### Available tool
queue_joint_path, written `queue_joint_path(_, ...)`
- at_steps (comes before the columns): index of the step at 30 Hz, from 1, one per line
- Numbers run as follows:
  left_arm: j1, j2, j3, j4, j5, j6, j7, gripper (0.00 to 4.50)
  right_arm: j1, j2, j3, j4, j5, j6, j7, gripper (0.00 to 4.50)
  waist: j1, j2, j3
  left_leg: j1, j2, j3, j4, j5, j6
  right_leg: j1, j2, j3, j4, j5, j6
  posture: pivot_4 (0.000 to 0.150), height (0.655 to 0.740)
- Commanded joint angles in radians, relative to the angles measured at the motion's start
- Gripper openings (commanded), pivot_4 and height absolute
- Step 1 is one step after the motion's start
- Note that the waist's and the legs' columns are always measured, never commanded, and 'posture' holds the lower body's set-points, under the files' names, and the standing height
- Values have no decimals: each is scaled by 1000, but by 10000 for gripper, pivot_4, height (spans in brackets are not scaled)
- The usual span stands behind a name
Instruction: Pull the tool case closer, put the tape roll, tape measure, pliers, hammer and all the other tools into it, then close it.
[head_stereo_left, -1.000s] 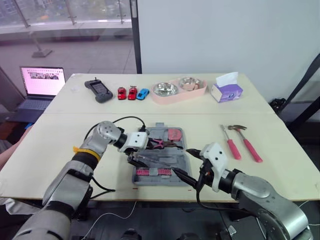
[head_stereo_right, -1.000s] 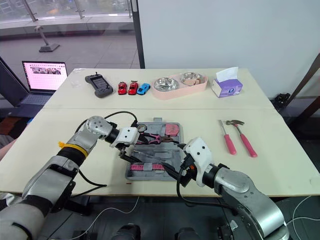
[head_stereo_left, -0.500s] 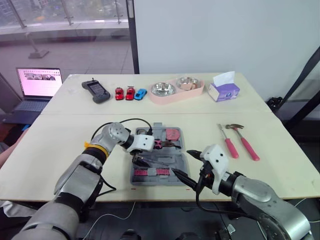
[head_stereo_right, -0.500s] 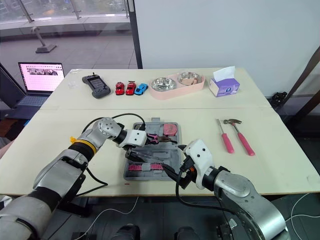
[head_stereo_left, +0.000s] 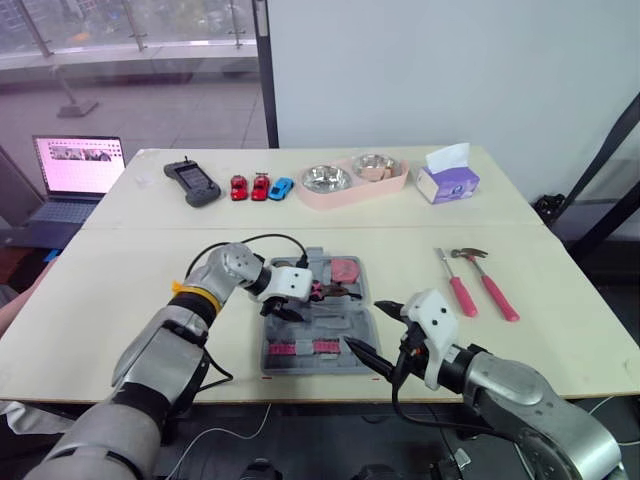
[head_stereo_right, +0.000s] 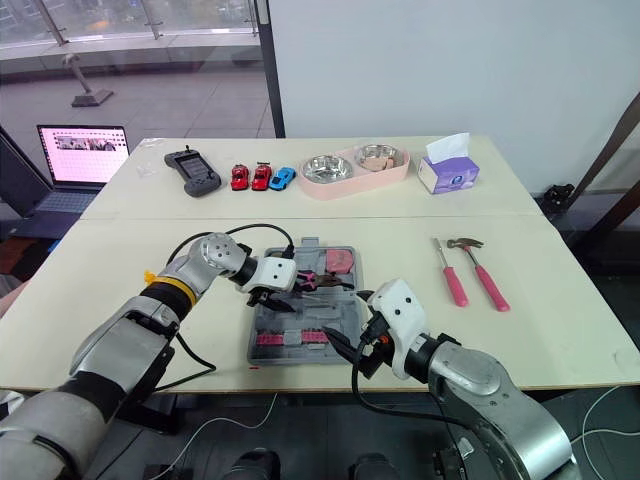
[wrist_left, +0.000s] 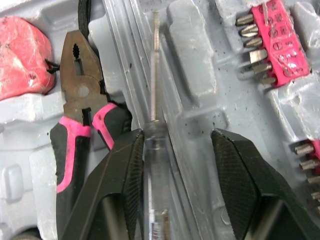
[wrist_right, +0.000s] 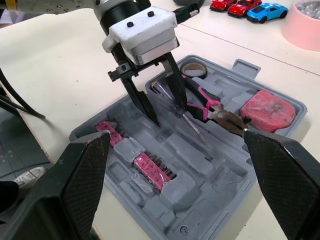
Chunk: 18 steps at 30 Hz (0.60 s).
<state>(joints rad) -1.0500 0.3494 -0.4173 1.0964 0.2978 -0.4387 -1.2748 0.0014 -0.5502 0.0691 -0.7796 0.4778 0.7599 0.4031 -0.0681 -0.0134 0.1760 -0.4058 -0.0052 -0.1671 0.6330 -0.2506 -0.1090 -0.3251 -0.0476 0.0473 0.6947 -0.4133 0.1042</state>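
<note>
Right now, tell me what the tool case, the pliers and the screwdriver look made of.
Tool case: grey moulded plastic, matte, with formed recesses. Pliers: dull dark metal head, probably steel; the pink-and-black grips look like rubber or soft plastic. Screwdriver: see-through handle, likely clear plastic; thin bright metal shaft.

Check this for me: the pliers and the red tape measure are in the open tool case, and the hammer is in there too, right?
No. The pliers and red tape measure are in the open tool case, but the hammer lies on the table, to the robot's right of the case; the left eye view shows it.
</note>
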Motion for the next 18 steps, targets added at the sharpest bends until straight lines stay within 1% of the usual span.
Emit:
queue_joint_path(1, -8, -1, 4, -8, -2, 24, -18, 21832, -5, 4, -15, -31, 9, -12, 5, 45000, 0, 0, 0, 0, 0, 0, 0, 0, 0, 0, 0, 0, 0, 0, 0, 1500, 7400)
queue_joint_path(7, -27, -13, 34, -11, -38, 119, -47, 21832, -12, 5, -12, -25, 5, -15, 9, 45000, 0, 0, 0, 0, 0, 0, 0, 0, 0, 0, 0, 0, 1, 0, 0, 1500, 7400)
queue_joint_path(14, -26, -24, 50, -18, -52, 170, -58, 21832, -13, 5, -10, -23, 3, -15, 12, 45000, 0, 0, 0, 0, 0, 0, 0, 0, 0, 0, 0, 0, 1, 0, 0, 1500, 7400)
queue_joint_path(15, -26, -25, 52, -18, -53, 176, -59, 19209, -13, 4, -10, -22, 3, -15, 12, 45000, 0, 0, 0, 0, 0, 0, 0, 0, 0, 0, 0, 0, 1, 0, 0, 1500, 7400)
queue_joint_path(16, -26, -26, 54, -19, -52, 179, -58, 17665, -13, 4, -11, -22, 3, -14, 13, 45000, 0, 0, 0, 0, 0, 0, 0, 0, 0, 0, 0, 0, 1, 0, 0, 1500, 7400)
queue_joint_path(17, -26, -26, 55, -19, -52, 182, -58, 14813, -13, 4, -11, -22, 3, -14, 13, 45000, 0, 0, 0, 0, 0, 0, 0, 0, 0, 0, 0, 0, 1, 0, 0, 1500, 7400)
queue_joint_path(18, -27, -27, 56, -19, -52, 185, -57, 10759, -13, 3, -11, -22, 3, -14, 14, 45000, 0, 0, 0, 0, 0, 0, 0, 0, 0, 0, 0, 0, 1, 0, 0, 1500, 7400)
